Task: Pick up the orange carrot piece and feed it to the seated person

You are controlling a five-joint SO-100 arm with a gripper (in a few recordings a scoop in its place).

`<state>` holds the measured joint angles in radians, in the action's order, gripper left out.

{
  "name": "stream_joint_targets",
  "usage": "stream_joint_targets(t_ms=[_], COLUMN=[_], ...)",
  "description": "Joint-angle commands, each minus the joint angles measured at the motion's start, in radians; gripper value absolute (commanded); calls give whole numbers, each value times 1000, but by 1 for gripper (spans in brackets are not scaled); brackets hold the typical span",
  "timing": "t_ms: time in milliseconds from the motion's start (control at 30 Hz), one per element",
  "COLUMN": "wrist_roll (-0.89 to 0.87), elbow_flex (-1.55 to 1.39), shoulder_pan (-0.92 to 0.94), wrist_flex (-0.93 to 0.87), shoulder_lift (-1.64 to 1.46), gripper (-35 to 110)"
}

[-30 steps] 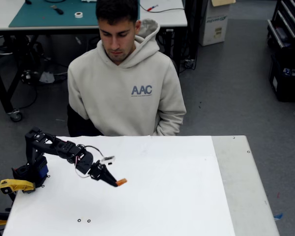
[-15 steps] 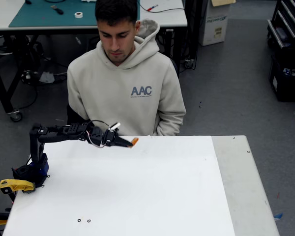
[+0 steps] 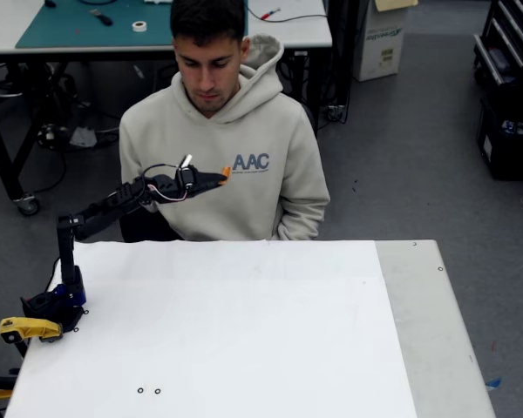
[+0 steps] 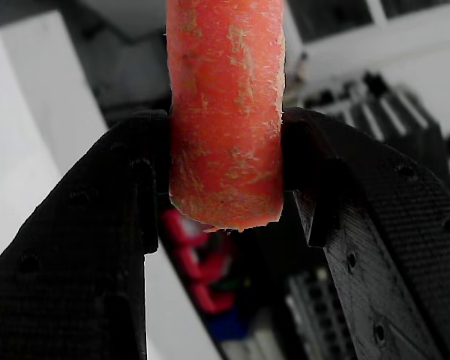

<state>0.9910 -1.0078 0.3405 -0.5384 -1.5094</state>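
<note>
Your pincer [image 3: 220, 177] is gripping the orange carrot piece [image 3: 226, 172] between both jaws, raised above the desk [image 3: 331, 331] in front of the seated person [image 3: 244, 131], pointing toward three o'clock at chest height.

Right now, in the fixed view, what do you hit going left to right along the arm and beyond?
Yellow clamp part → arm base → gripper → orange carrot piece → AAC lettering on the seated person → bare grey table edge.

One carrot piece [image 3: 226, 172], one person [image 3: 222, 139]
</note>
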Motion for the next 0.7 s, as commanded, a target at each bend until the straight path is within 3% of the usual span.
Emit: stream_joint_targets(t_ms=[0,433,667], wrist_roll=[8,17,17], elbow_flex=[106,115,213], shoulder_pan=[-74,-236,-252], wrist_flex=[6,11,178], shoulder_lift=[-34,-38,34], gripper=[-2,-2,-2])
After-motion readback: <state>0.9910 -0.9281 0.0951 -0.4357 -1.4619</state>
